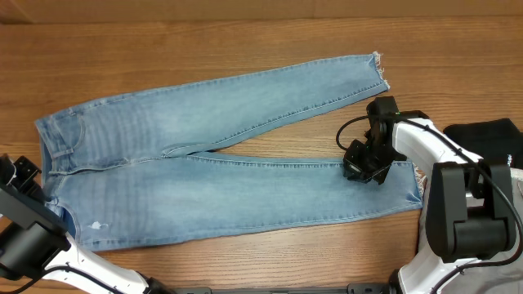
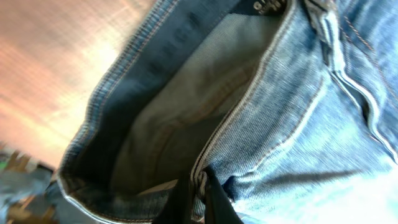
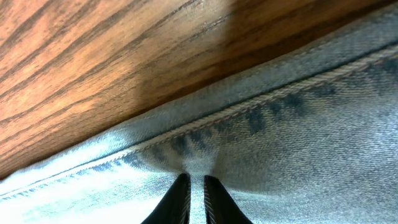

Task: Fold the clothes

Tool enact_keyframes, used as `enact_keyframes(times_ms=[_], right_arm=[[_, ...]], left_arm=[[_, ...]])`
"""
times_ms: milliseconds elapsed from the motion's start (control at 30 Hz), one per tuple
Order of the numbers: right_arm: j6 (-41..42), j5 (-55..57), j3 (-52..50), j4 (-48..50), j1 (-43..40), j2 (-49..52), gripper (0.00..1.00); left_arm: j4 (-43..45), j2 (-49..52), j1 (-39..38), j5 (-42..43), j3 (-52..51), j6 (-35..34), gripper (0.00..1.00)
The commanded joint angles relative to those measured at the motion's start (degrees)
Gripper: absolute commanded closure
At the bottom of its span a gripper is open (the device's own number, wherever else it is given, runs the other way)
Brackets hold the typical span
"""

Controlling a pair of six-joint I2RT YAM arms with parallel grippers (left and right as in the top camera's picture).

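Nearest us, our left gripper [image 2: 200, 194] is pinched tight on the waistband of the jeans [image 1: 229, 196], which lie lengthwise across the table [image 1: 245, 49] — waist to the left, frayed hems to the right. Further in, our right gripper [image 3: 196, 186] is clamped on the nearer leg's inner edge close to its hem; the far leg slants away.
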Motion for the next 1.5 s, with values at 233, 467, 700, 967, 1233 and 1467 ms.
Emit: enact_keyframes(times_ms=[233,467,700,967,1233,1467], right_arm=[[0.3,9.1,-1.8,0.2,-0.7,2.8,0.59],[-1.5,8.3,2.1,-1.5,-0.7,-3.0,0.54],[-1.6,0.5,10.0,-3.8,-0.7,-19.3,0.51],[-1.6,-5.1,10.5,-3.6,-0.6,-28.6,0.51],[-1.6,-5.1,10.5,-4.3,-0.3,-28.7,0.52],[-1.6,-2.8,10.5,-5.1,1.9,-28.7,0.52]], left_arm=[[7.3,-1.1,0.1,6.4,1.7,0.7,0.44],[21.2,-1.1,-6.8,23.9,1.5,12.4,0.96],[30.6,2.3,-18.8,12.2,-0.3,17.7,0.96],[37.4,14.9,-22.8,7.3,-0.3,15.5,0.96],[55.1,21.9,-23.0,6.0,-0.3,9.6,0.96],[57.5,22.4,-24.5,9.3,6.6,4.4,0.93]])
